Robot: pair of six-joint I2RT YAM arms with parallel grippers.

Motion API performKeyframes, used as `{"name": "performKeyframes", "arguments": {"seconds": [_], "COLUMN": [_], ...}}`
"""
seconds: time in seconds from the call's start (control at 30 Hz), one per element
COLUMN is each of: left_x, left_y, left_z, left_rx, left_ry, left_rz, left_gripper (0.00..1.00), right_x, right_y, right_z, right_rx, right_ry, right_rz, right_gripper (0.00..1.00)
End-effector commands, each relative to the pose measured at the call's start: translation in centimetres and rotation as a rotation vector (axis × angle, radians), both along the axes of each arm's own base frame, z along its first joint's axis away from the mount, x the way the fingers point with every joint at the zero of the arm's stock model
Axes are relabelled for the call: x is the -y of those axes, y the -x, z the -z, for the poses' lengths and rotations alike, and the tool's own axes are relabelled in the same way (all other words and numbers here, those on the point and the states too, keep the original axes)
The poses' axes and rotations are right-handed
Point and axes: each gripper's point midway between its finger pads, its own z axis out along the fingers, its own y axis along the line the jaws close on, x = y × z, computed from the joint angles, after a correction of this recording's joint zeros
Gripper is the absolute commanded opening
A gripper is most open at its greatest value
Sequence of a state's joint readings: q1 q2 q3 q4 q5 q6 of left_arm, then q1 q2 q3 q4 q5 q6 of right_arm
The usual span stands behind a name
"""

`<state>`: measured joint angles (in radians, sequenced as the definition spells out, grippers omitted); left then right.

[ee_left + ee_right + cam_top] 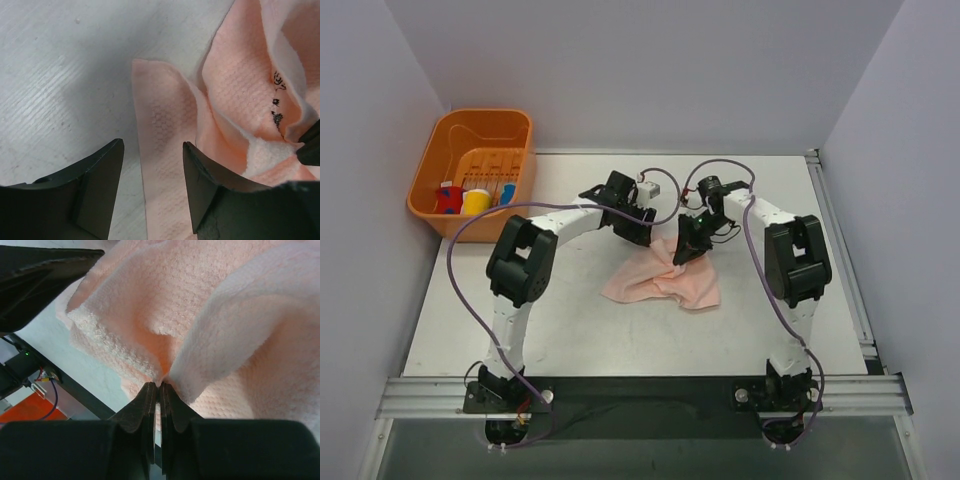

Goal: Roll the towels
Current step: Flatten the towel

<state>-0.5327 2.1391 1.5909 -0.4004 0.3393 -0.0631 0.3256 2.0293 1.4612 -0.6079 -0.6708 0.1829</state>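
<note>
Grey table (570, 330) carries an orange basket (425, 190) at far left and the pink towel (665, 280) in the middle, crumpled and unrolled. On it, the right hand (160, 385) pinches a raised fold tight; the left hand (152, 150) stands open over a loose edge. Rolling looks not yet begun.
</note>
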Motion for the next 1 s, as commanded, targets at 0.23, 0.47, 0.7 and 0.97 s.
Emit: {"name": "performKeyframes", "arguments": {"seconds": [0.23,0.47,0.7,0.97], "left_x": [1.6,-3.1,-10.1,-13.5], "left_y": [-3.2,-0.8,2.1,4.0], "left_z": [1.2,3.5,2.7,2.2], "left_rx": [0.209,0.08,-0.042,-0.073], "left_ry": [-0.232,-0.336,-0.349,-0.349], "left_rz": [0.022,-0.017,-0.101,-0.146], "left_gripper": [0.55,0.13,0.0,0.0], "right_x": [0.4,2.7,5.0,5.9], "right_y": [0.4,0.3,1.5,1.5], "right_z": [-0.8,-1.3,-0.8,-1.0], "right_rx": [-0.084,-0.09,-0.125,-0.095], "right_ry": [-0.074,-0.08,-0.079,-0.075], "right_rz": [0.067,0.135,0.177,0.174], "right_gripper": [0.0,0.09,0.17,0.0]}}
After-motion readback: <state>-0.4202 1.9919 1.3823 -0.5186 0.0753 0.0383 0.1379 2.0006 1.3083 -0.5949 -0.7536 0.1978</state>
